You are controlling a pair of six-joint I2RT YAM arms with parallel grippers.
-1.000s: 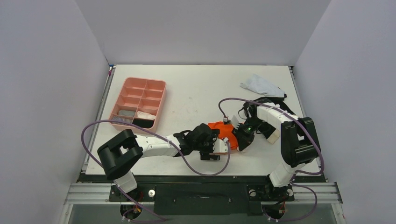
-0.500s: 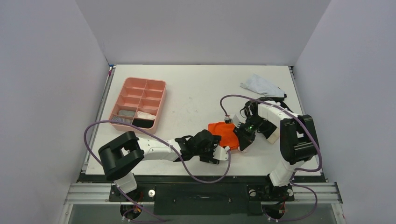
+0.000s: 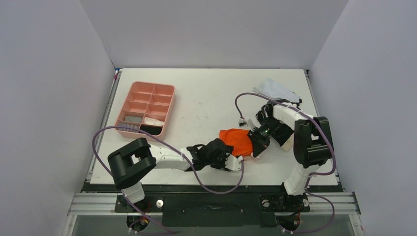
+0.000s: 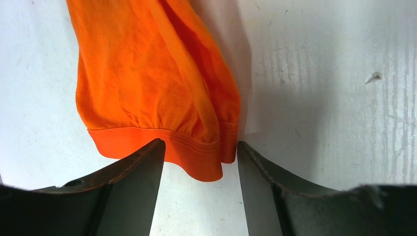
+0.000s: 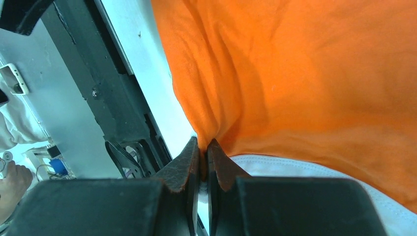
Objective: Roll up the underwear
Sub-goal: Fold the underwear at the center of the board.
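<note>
On the bench (image 3: 206, 93), front centre, lies the orange underwear (image 3: 236, 139). The right tool (image 5: 202, 143) is clamped on a fold of it. The left tool (image 4: 198, 145) has its fingers apart, straddling the hem.

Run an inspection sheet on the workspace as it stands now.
Surface: white table, faint scuffs.
Job's things: orange underwear lying front centre-right, not rolled.
Clutter: pink compartment tray at left, small items in its near cells; crumpled pale cloth far right.
Grippers: left gripper, jaws apart astride the orange hem; right gripper, jaws pinched shut on an orange fold.
Cables: purple cable loops off the left arm, another arcs over the right wrist; neither touches the cloth.
Surroundings: plain grey walls; a person's hand and some equipment beyond the bench edge.
</note>
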